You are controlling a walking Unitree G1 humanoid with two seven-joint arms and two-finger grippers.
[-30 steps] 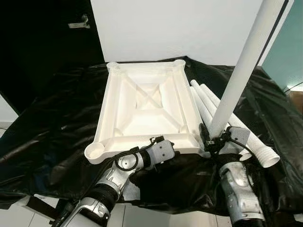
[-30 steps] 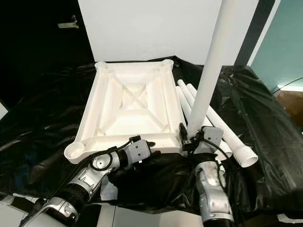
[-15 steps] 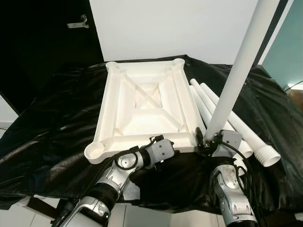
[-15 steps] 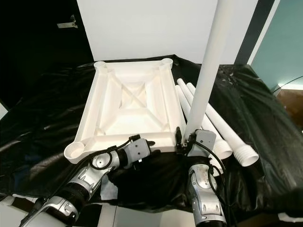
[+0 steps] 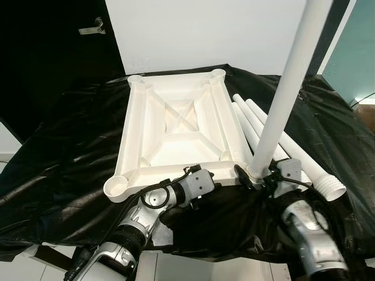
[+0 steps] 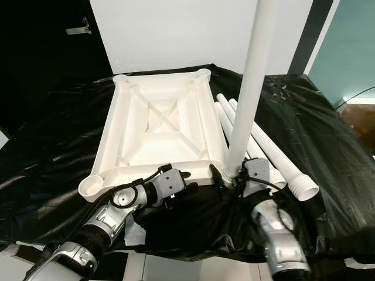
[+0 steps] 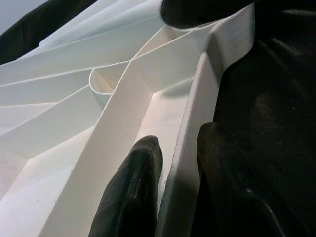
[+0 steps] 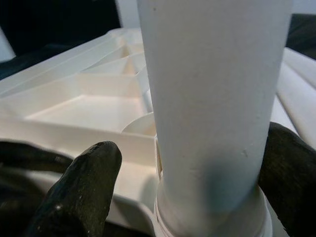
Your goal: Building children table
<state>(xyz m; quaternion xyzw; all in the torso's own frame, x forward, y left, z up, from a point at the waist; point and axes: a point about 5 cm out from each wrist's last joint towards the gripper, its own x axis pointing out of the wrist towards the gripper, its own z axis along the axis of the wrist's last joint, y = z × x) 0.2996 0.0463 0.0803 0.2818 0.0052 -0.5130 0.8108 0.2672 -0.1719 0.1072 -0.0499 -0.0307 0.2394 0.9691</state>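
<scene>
**Mia:** What was the robot doing with that long white leg [image 5: 281, 99]?

**Ben:** It was putting the leg into the near right corner hole of the upside-down white table top [image 5: 176, 126]. The right pincer [image 5: 258, 178] was open around the bottom of the leg, one black finger [image 8: 86, 185] on each side, and the leg stood almost straight up.

**Mia:** And the other arm?

**Ben:** The left pincer [image 5: 202, 190] held the near edge of the table top. One finger [image 7: 133, 192] was inside the rim and one outside, closed on that thin wall. I think that kept the top from sliding on the black sheet [image 5: 64, 152].

**Mia:** How could it do this step well?

**Ben:** I think it had to keep the leg straight up, right over the hole, and press down or turn it gently. The leg's end had a ring on it, so it may have needed a twist. If the leg leaned, it could jam.

**Mia:** Was the leg all the way in?

**Ben:** I could not tell. The bottom was at the corner, but the joint was hidden.

**Mia:** Any more legs?

**Ben:** Yes, spare legs [image 5: 304, 164] lay side by side just right of the table top. The other three corner holes looked empty.
</scene>
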